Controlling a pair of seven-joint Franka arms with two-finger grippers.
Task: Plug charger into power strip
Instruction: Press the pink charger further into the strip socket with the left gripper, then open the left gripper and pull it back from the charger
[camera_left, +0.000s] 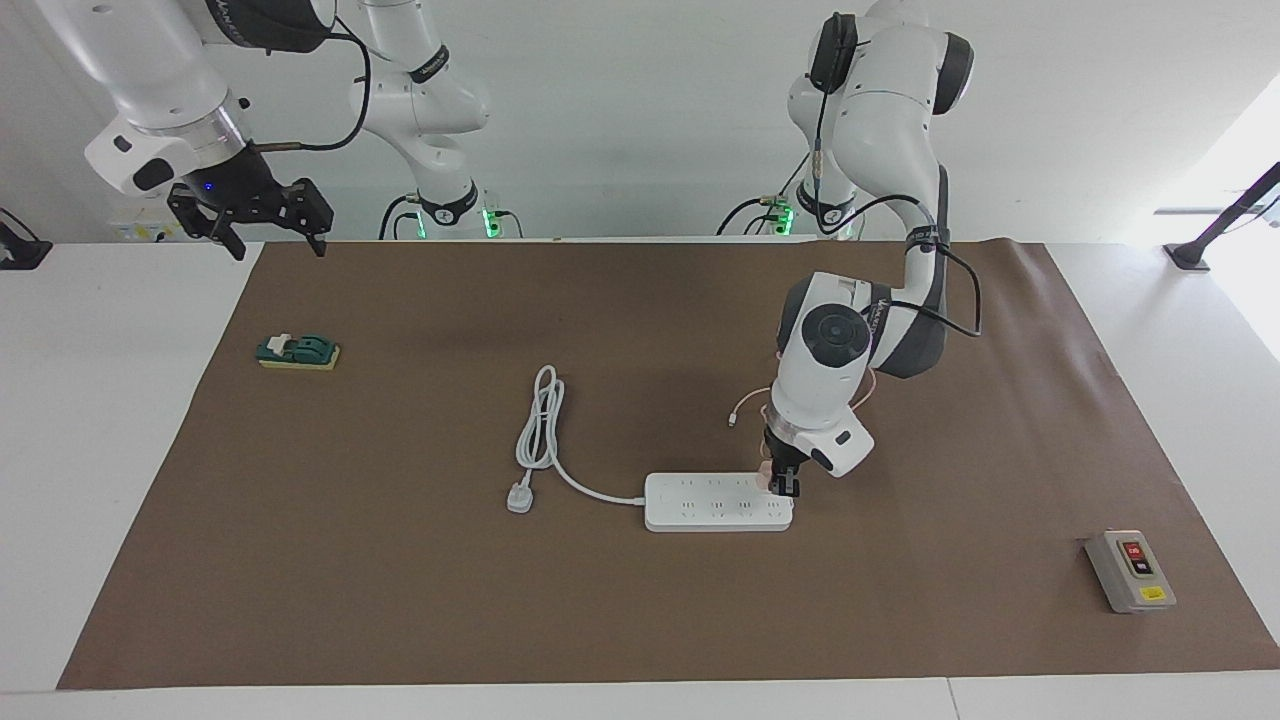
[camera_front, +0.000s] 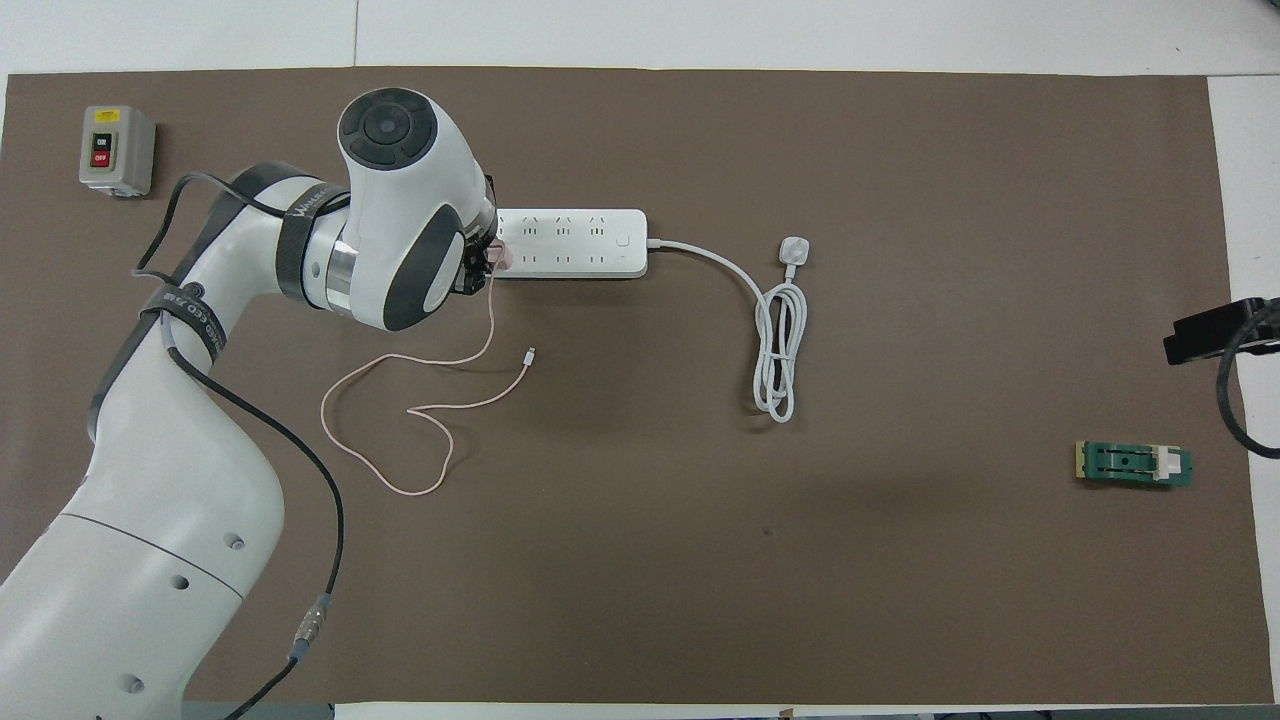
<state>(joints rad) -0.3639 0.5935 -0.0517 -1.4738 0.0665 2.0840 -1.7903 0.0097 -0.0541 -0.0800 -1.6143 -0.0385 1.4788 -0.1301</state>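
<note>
Pink charger (camera_left: 766, 473) sits at the power strip's (camera_left: 715, 502) end socket, under the left tool (camera_left: 784, 487).
Whether that tool grips the charger or has let go, I cannot tell; its cable trails slack toward the robots. Right tool (camera_left: 268, 236) waits open above the tabletop's (camera_left: 400, 580) edge.

Even, bright indoor light fills both views. A window (camera_left: 1235, 170) at the left arm's end blows out to white glare. Soft, faint shadows lie on the brown mat (camera_left: 640, 600). Focus is sharp throughout.
</note>
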